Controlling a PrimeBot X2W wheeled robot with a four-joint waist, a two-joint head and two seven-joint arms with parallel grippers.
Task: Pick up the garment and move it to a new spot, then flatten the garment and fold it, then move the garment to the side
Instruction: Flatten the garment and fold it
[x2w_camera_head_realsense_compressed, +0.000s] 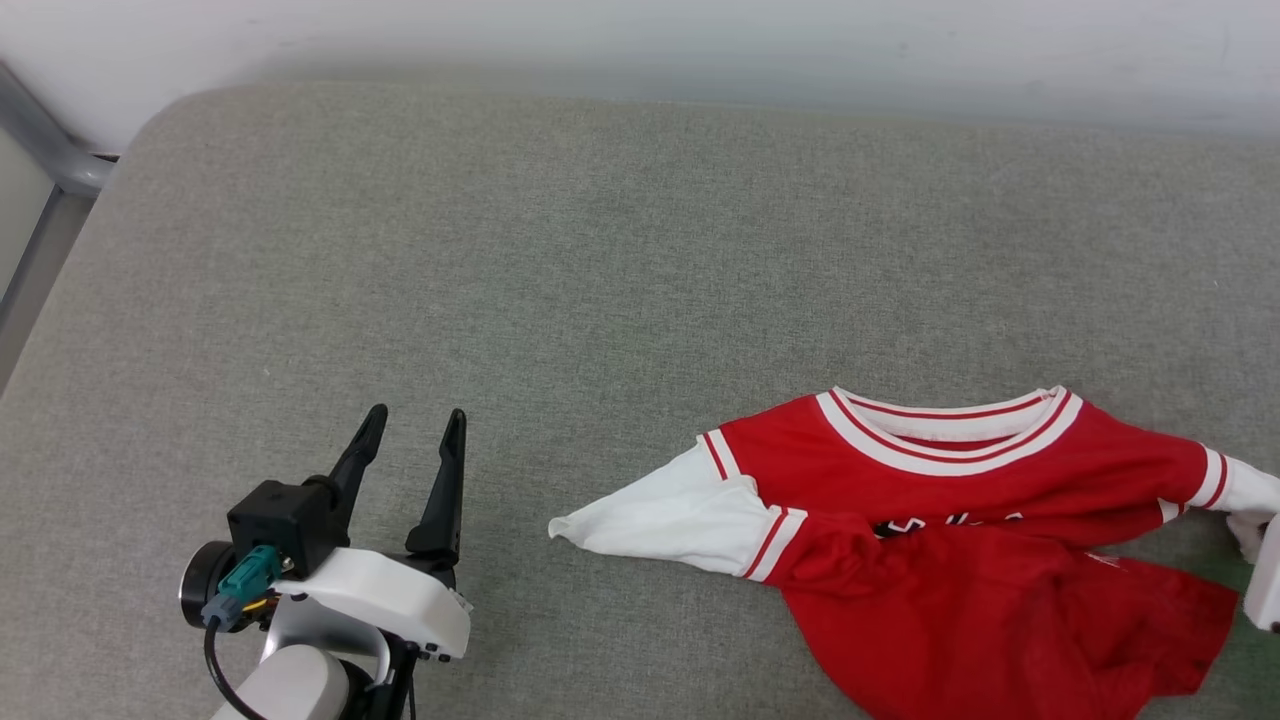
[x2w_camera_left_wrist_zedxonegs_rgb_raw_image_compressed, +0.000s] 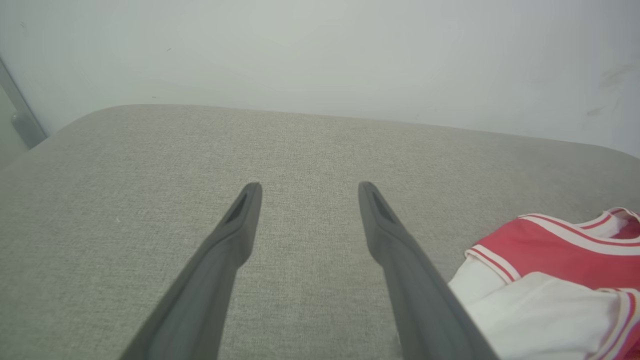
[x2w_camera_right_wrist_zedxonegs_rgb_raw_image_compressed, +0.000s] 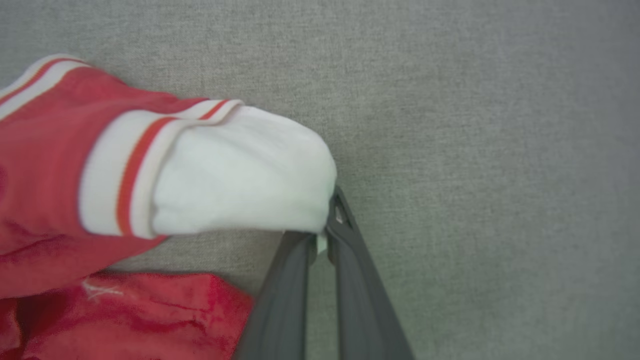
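The garment (x2w_camera_head_realsense_compressed: 960, 540) lies crumpled on the grey cushion (x2w_camera_head_realsense_compressed: 600, 250), towards the robot's right. It looks light and limp, so from one pinch it will sag. The right gripper (x2w_camera_right_wrist_zedxonegs_rgb_raw_image_compressed: 324, 235) is closed on the edge of a white sleeve (x2w_camera_right_wrist_zedxonegs_rgb_raw_image_compressed: 240, 175). The left gripper (x2w_camera_head_realsense_compressed: 418, 413) stands wide and empty, near the other sleeve (x2w_camera_head_realsense_compressed: 660, 520).

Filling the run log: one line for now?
right gripper: shut on shirt sleeve | left gripper: open, empty | shirt: crumpled on cushion

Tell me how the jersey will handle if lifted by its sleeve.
Probably floppy: the garment lies rumpled and folded over itself. Likely it will trail and drape, since the right end effector pinches only the white sleeve tip.
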